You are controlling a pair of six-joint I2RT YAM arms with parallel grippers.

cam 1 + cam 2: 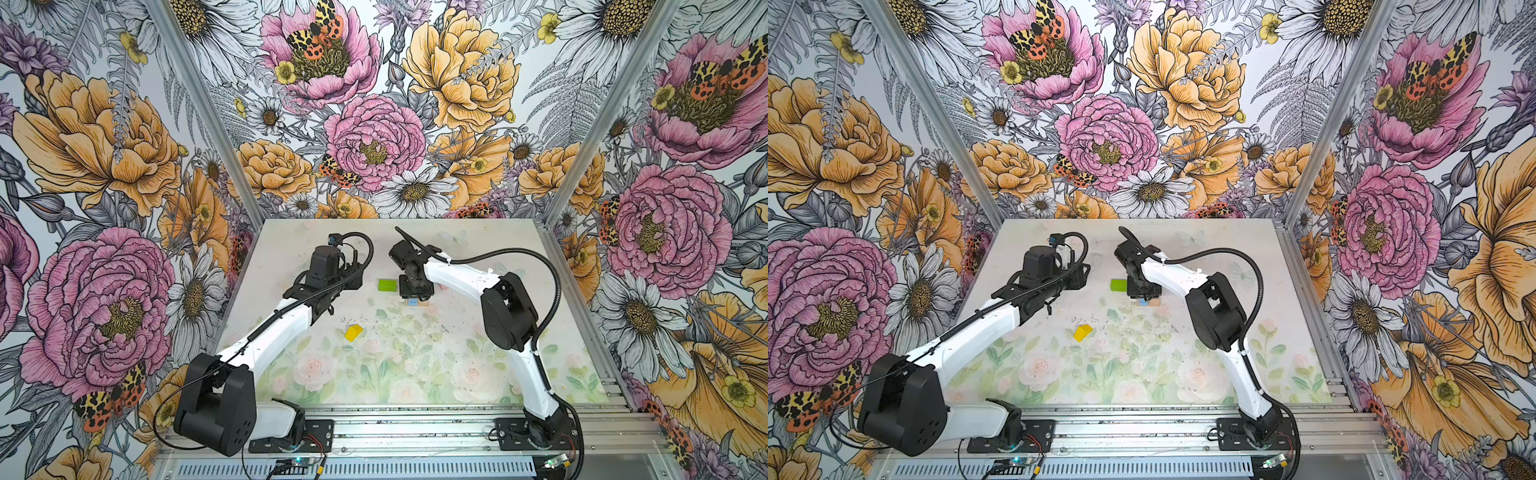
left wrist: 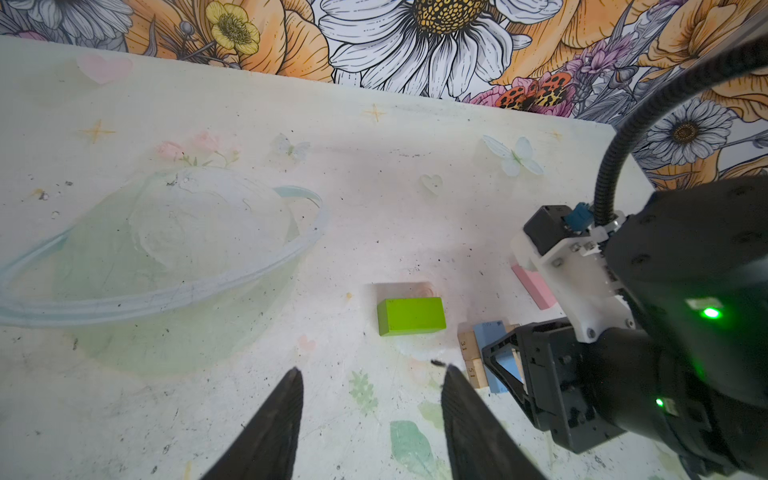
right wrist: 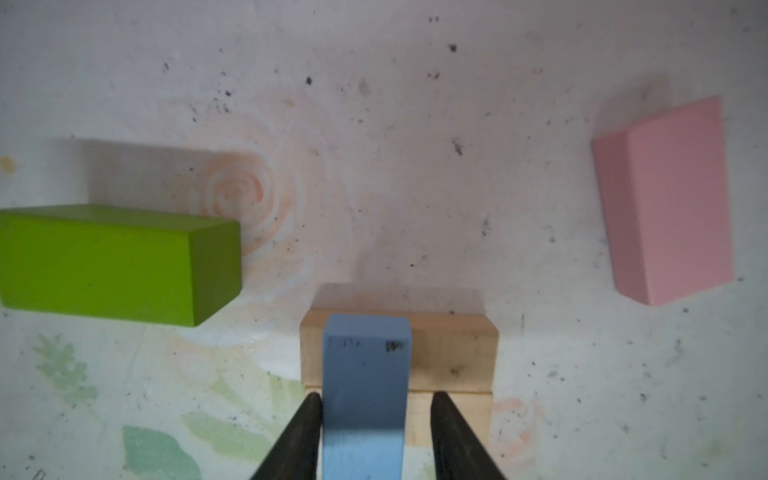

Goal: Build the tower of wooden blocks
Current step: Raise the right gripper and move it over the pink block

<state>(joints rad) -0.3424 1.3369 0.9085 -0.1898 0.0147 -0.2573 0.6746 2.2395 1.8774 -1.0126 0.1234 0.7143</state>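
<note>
Blue brick (image 3: 365, 374) sits on tan planks (image 3: 453, 353), right gripper (image 3: 376, 395) jaws loose around it; left gripper (image 2: 373, 370) jaws wide, empty. Green brick (image 3: 116, 262), pink brick (image 3: 673, 199), yellow roof (image 1: 353, 332) wait.

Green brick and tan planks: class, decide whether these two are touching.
Apart. The right wrist view shows a strip of bare table between the green brick and the tan planks.

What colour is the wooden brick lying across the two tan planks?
Light blue wooden brick; right wrist view shows it best.
</note>
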